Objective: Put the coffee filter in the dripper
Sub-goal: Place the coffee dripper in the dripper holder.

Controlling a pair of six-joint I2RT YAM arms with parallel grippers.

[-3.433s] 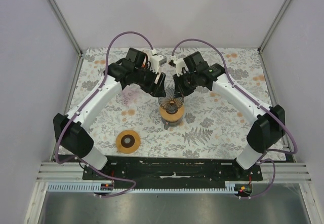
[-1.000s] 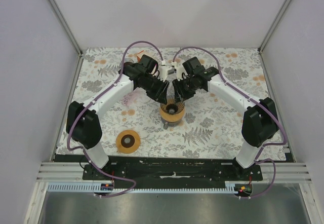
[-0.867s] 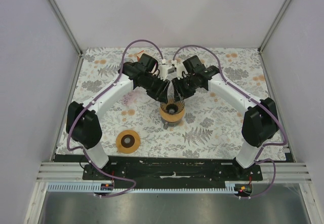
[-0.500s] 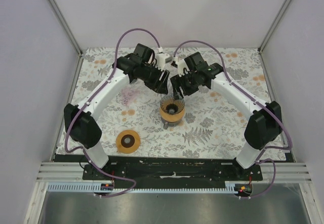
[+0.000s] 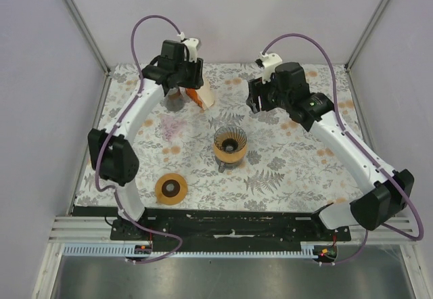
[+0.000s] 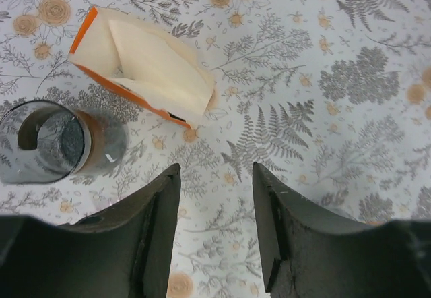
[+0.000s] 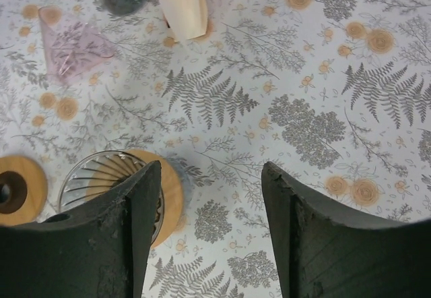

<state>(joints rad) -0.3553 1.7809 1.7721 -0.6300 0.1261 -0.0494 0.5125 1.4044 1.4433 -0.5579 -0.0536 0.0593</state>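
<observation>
**Mia:** What is at the upper left of the top view?

**Tom:** The left gripper (image 6: 214,176). Its two fingers are spread apart and there is nothing between them. It hangs over the flowery worktop (image 5: 291,164).

**Mia:** What lies under it?

**Tom:** A dark glass (image 6: 40,143). Just beside it is an orange holder (image 6: 82,34) standing upright. The cream coffee filter (image 6: 155,69) sits inside that holder.

**Mia:** Where is the dripper?

**Tom:** The dripper (image 5: 230,143) stands in the middle of the top view, well apart from the filter. A round wooden disc (image 5: 171,189) lies to its lower left.

**Mia:** And on the right?

**Tom:** The right gripper (image 7: 210,173) is at the upper right of the top view. Its fingers are spread wide too, and it holds nothing. The dripper shows at the lower left of its own camera view.
</observation>
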